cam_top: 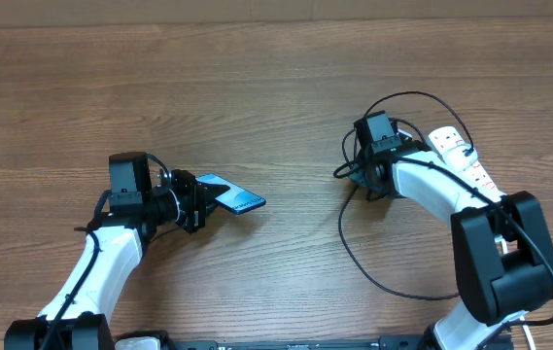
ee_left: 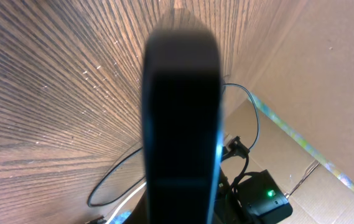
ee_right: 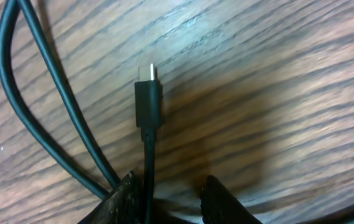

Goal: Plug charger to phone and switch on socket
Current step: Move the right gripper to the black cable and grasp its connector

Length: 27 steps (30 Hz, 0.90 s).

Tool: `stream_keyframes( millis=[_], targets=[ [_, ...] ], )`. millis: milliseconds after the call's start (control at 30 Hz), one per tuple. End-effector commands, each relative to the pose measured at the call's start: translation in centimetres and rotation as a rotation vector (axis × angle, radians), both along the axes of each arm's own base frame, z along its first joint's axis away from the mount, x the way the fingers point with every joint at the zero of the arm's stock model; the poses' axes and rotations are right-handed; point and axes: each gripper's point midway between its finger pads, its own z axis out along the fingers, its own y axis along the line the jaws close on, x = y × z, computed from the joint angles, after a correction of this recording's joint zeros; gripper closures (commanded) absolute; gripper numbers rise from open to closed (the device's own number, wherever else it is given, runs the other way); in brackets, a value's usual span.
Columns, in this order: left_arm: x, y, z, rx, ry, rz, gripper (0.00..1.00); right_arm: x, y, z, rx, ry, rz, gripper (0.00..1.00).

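Note:
The phone (cam_top: 234,198), screen light blue, is held off the table by my left gripper (cam_top: 198,202), which is shut on one end. In the left wrist view the phone (ee_left: 180,124) is a dark slab filling the middle; the fingers are hidden. The charger cable (cam_top: 350,243) loops over the table at the right. Its black connector tip (ee_right: 149,99) lies on the wood, pointing away from my right gripper (ee_right: 167,183). That gripper (cam_top: 352,175) is open, with the cable running between its fingers against the left one. The white socket strip (cam_top: 463,156) lies at the far right.
The cable makes a second loop (ee_right: 33,106) just left of the connector. Another loop (cam_top: 412,97) arcs behind the right wrist. In the left wrist view the cable (ee_left: 111,180), a white cord (ee_left: 130,198) and the right arm's camera box (ee_left: 267,196) show beyond the phone.

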Motion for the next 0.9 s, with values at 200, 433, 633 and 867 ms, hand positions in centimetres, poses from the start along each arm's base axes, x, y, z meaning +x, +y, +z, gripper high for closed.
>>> stream_keyframes(
  millis=[200,433,633,867],
  targets=[
    [0.1,-0.4,0.8,-0.028,-0.033,-0.034,0.93,-1.2,1.0,-1.3,0.03,0.064,0.027,0.73],
    [0.1,-0.4,0.8,-0.028,-0.033,-0.034,0.94,-1.1,1.2,-1.2,0.038,0.061,0.029,0.94],
    [0.2,-0.4,0.9,-0.025,-0.046,-0.037,0.96,2.1,2.0,1.7,0.031,-0.012,0.127,0.96],
    [2.6,-0.8,4.8,-0.069,-0.318,-0.109,0.96,3.4,2.7,10.3,0.016,0.006,0.211,0.96]
  ],
)
